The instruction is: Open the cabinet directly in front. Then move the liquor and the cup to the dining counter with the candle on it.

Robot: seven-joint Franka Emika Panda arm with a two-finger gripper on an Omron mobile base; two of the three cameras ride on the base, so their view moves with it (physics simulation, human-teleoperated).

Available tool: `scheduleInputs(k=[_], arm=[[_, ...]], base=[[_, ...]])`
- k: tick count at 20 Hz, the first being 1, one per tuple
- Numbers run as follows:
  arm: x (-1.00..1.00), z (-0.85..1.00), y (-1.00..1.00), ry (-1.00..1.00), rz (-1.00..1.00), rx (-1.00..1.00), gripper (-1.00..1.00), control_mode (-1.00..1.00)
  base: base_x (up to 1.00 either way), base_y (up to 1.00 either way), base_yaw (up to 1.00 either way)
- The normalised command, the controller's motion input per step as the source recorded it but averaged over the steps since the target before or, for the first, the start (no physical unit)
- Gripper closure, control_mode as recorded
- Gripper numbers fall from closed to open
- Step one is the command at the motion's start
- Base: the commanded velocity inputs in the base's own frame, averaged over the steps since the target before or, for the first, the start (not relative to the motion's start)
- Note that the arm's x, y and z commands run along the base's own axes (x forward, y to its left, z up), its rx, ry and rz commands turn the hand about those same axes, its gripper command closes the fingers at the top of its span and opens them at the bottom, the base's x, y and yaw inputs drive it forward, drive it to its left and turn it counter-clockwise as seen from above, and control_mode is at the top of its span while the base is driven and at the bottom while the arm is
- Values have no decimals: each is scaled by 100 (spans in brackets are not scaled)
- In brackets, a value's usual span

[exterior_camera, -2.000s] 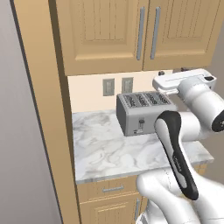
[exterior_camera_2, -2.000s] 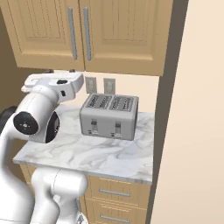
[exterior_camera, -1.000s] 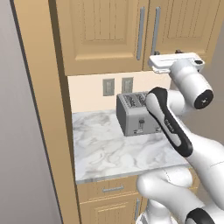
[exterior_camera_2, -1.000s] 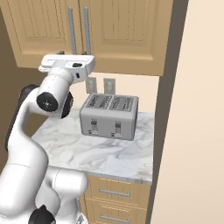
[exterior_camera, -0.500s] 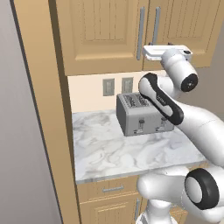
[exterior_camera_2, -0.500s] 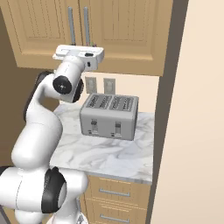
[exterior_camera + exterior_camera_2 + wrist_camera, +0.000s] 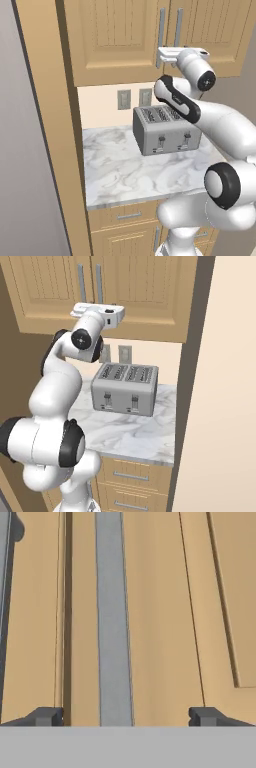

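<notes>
The cabinet (image 7: 115, 40) hangs on the wall above a short marble counter (image 7: 130, 170), straight ahead of the base. Both of its panelled doors are shut. Two silver bar handles run vertically, side by side at the seam between the doors; their long axis stands upright in both base views. In the hand view the right-door handle (image 7: 114, 617) runs from top to bottom as a grey strip, with the dark door seam just to its left and a sliver of the left handle (image 7: 4, 587) at the far left edge.

The gripper (image 7: 127, 716) is held level at the lower ends of the handles, pointing at the door face. Its jaws are spread wide, one dark tip on each side of the grey strip, so the handle lies between them without either tip touching it. Nothing is held. In the left base view the hand (image 7: 181, 54) sits in front of the handles' lower ends.

Below, a silver four-slot toaster (image 7: 165, 130) stands on the counter against the wall, under the arm. Two outlets (image 7: 134, 98) sit on the wall behind it. Small drawers (image 7: 131, 476) lie beneath the counter. A tall wood panel (image 7: 55, 130) flanks the counter's left side.
</notes>
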Motion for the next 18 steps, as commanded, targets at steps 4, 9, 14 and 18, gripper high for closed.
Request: scheduleInputs(k=[4, 9, 14, 18], arm=[[31, 0, 0, 5, 0, 0, 100, -100], [-9, 1, -3, -3, 0, 0, 100, -100], [-61, 14, -37, -10, -11, 1, 100, -100], [-92, 8, -86, -9, -21, 8, 100, -100]], base=[[0, 0, 0], [0, 0, 0], [0, 0, 0], [0, 0, 0]])
